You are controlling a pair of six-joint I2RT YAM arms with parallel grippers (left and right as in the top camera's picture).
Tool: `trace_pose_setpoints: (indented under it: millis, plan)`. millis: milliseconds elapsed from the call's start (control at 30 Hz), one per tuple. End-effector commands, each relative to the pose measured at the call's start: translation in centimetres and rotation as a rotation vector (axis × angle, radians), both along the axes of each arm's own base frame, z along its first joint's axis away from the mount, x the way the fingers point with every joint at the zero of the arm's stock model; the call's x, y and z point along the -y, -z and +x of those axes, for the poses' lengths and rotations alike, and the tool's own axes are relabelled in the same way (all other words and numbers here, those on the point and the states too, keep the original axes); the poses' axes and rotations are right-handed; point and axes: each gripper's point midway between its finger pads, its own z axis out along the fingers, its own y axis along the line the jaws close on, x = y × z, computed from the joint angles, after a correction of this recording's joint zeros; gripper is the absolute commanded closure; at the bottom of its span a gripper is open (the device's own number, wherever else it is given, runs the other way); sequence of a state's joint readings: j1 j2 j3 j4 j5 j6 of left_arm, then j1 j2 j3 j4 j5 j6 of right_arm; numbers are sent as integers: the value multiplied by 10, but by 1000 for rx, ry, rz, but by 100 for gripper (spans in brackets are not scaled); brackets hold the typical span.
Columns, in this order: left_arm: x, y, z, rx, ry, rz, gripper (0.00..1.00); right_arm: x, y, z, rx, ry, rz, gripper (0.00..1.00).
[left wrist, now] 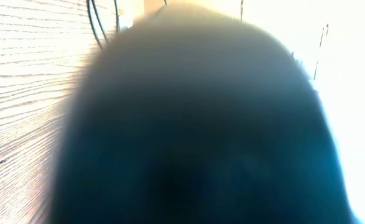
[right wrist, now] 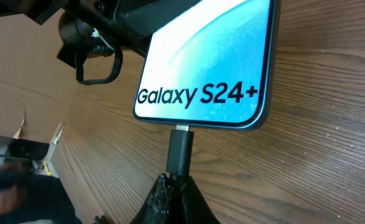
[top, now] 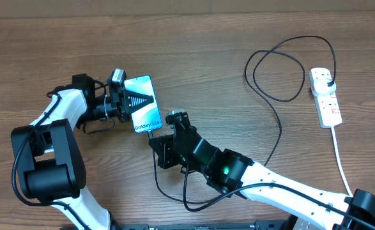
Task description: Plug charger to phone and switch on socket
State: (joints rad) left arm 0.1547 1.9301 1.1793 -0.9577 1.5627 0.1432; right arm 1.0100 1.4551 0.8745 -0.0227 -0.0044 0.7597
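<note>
Two grippers are seen at the phone [top: 147, 118], a slim rectangular smartphone with a dark frame and a lit blue-white screen reading "Galaxy S24+", held well above the brown wooden table [top: 193, 38]. The left gripper [top: 138, 99] is closed on the phone's upper half, with one black finger laid across the screen. Just below the phone's bottom edge, the right gripper [right wrist: 175, 194] is clamped, fingers together, on the small plug tip of the charger [right wrist: 180, 149], a long thin black cable. The tip's metal end is met with the port in that edge; how deep it is seated cannot be told. Well apart to the phone's right, the socket [top: 328, 102], a small white oblong power strip with a white cord [top: 340, 153], is noted with the charger's black plug seated in it. Switch positions are too small to be read. Left wrist view is blurred dark.
</note>
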Motion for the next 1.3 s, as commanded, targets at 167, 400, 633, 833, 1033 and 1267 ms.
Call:
trace_pose_setpoints:
  millis: [167,400,633,833,1033,1267]
  plan:
    - [14,-12,-9,45,37,-11,96,14,-37,35,99,123,76,96]
    - [20,-12,-12,48,56,-11,96,14,-37,35,98,123,76,96]
    - [24,-11,-13,47,68,-12,96,15,-37,37,99,127,76,96]
    - [24,-12,-13,42,68,-12,96,17,-37,40,90,118,82,96]
    - [24,-12,-13,43,68,-12,96,17,-37,39,93,114,80,96]
    - [24,-11,-12,59,68,-9,96,20,-29,37,73,112,50,92]
